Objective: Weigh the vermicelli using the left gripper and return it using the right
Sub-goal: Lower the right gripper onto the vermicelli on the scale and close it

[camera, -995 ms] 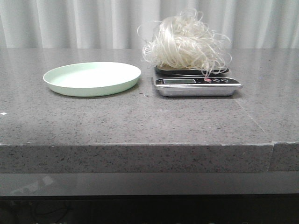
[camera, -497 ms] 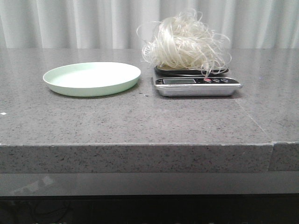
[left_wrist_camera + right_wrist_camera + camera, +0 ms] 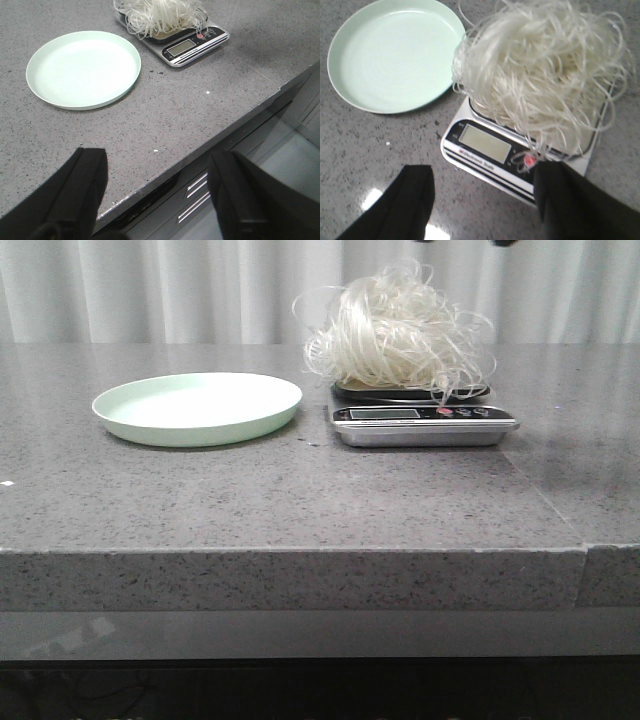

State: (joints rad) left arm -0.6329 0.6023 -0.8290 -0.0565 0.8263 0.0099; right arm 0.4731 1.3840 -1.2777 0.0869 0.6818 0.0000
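Note:
The vermicelli (image 3: 400, 335), a fluffy mound of thin white strands, lies on a small silver kitchen scale (image 3: 425, 425) right of the middle of the table. It also shows in the left wrist view (image 3: 160, 12) and the right wrist view (image 3: 545, 75). My right gripper (image 3: 485, 175) is open and empty, hovering above the scale's (image 3: 485, 147) display side, close to the mound. Only its dark fingertips (image 3: 503, 243) show at the top edge of the front view. My left gripper (image 3: 157, 160) is open and empty over the table's front edge, well away from the scale (image 3: 192, 47).
An empty round pale green plate (image 3: 197, 408) sits to the left of the scale, and shows in the left wrist view (image 3: 82, 70) and the right wrist view (image 3: 395, 55). A grey curtain hangs behind the table. Drawers (image 3: 200, 195) lie below the table's front edge.
My right gripper's fingertips have come into the top edge of the front view above the vermicelli, and a shadow now lies on the table right of the scale. Vermicelli and plate have not moved.

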